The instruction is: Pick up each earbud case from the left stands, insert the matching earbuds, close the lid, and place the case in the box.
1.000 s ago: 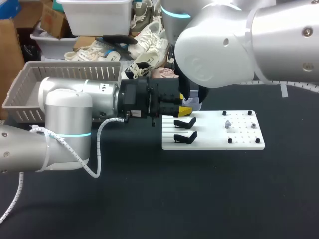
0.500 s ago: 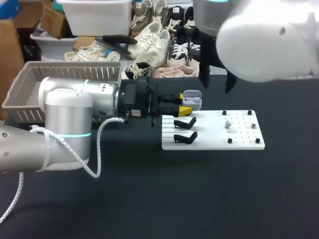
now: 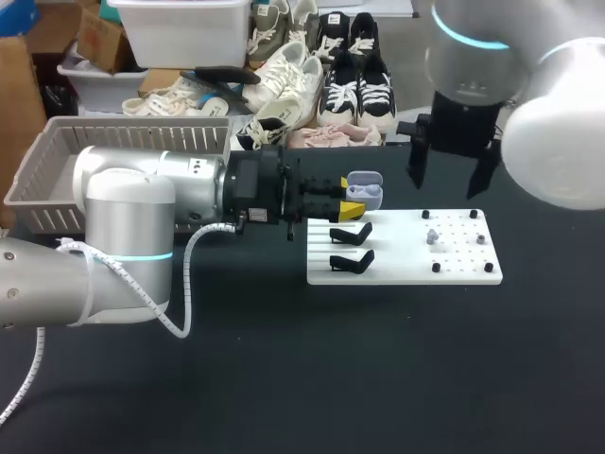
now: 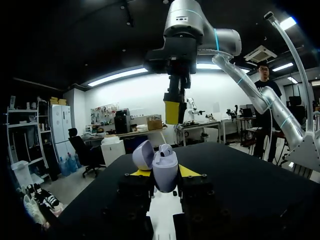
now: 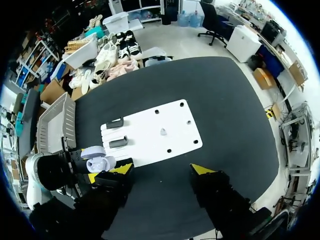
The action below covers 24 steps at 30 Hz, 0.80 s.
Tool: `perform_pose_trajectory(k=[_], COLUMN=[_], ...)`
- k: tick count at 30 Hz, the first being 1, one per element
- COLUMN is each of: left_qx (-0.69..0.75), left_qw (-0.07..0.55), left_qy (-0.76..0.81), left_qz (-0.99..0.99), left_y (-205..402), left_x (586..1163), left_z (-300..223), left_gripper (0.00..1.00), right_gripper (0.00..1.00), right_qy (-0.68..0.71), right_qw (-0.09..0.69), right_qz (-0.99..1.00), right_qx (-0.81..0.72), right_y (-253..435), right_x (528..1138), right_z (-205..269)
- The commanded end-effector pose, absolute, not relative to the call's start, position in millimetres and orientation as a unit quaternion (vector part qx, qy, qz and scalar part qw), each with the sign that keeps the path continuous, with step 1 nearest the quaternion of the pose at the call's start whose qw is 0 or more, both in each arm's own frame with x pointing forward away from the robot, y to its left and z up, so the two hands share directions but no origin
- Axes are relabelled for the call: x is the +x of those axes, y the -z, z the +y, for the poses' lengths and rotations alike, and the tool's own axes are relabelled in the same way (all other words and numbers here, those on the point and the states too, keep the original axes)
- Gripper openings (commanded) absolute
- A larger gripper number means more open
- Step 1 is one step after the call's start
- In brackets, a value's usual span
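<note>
Your left tool grasps the open case; your right tool hangs released. One earbud lies on the board; insertion, closing and boxing are left.

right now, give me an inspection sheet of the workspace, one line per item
surface: black table with a white board on it.
job's things: lavender earbud case, lid open, above the board's far left corner; two black stands, both empty; small grey piece, likely an earbud, on the board's right half; grey basket at the table's left.
clutter: nothing seen.
grippers: left gripper shut on the case; right gripper open, empty, above the board's far edge.
cables: white coiled cable along the left arm.
surroundings: nothing seen reaching over the table.
</note>
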<state>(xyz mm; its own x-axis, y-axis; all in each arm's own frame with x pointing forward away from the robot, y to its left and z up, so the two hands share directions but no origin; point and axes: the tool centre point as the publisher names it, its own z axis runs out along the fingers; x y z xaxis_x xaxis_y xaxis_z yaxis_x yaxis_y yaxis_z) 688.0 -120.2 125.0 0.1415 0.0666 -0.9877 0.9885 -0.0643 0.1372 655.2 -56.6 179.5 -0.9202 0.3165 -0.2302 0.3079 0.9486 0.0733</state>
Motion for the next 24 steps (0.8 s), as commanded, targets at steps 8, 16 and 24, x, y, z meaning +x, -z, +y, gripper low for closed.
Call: perform_pose_trajectory(k=[8, 16, 24], left_qx=[0.565, 0.565, 0.565], left_qw=[0.502, 0.502, 0.502], left_qy=[0.460, 0.460, 0.460], left_qz=[0.466, 0.466, 0.466], left_y=[-124.5, -124.5, -124.5], left_x=[688.0, 688.0, 688.0], left_z=[-120.6, -120.6, -120.6], left_gripper=[0.00, 0.00, 0.00], right_gripper=[0.62, 0.48, 0.49], right_qy=[-0.061, -0.044, -0.050], right_qw=[0.090, 0.073, 0.070], right_qz=[0.975, 0.973, 0.974], right_qx=[0.192, 0.217, 0.210], right_y=[-134.8, -96.8, -72.8], right_x=[682.0, 690.0, 689.3], right_z=[-74.5, -74.5, -78.9])
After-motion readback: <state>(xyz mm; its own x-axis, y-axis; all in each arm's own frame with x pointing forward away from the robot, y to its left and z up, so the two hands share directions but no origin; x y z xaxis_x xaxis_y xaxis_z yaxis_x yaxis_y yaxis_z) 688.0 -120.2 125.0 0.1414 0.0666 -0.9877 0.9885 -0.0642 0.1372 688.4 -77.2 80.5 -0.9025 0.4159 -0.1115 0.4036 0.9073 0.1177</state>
